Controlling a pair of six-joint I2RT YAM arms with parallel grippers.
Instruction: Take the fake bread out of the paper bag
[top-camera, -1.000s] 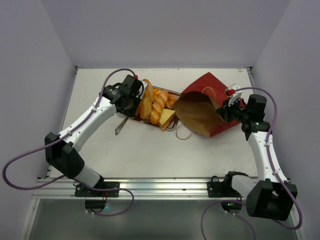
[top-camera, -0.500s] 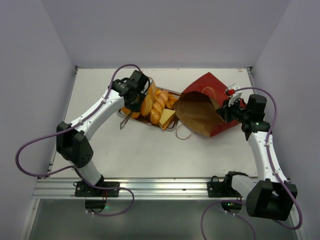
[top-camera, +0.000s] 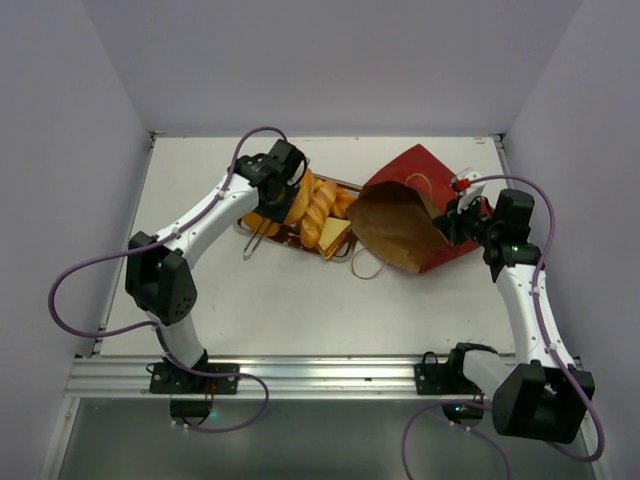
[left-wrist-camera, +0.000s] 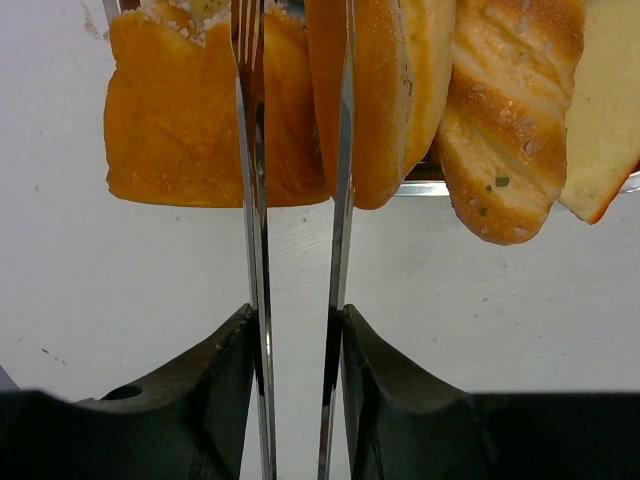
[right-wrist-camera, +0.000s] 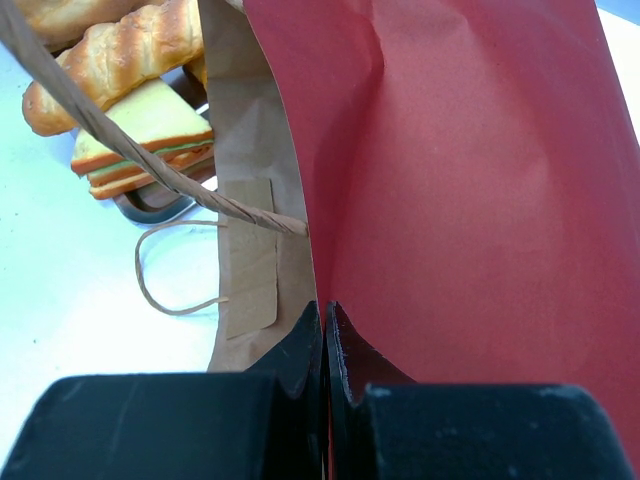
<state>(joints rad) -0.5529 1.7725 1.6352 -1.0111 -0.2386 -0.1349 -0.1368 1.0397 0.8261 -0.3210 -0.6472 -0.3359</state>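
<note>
Left wrist shows left pincer (left-wrist-camera: 295, 320) clamped on tongs (left-wrist-camera: 256, 260) amid fake bread (left-wrist-camera: 500, 120) ahead; right pincer (right-wrist-camera: 326, 315) pinches the paper bag (right-wrist-camera: 450, 180).

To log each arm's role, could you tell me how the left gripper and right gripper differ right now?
The left gripper holds metal tongs; the right gripper pinches the paper bag directly. The left's jaws stand apart around the tongs; the right's jaws meet on the paper. Both are gripping something.
</note>
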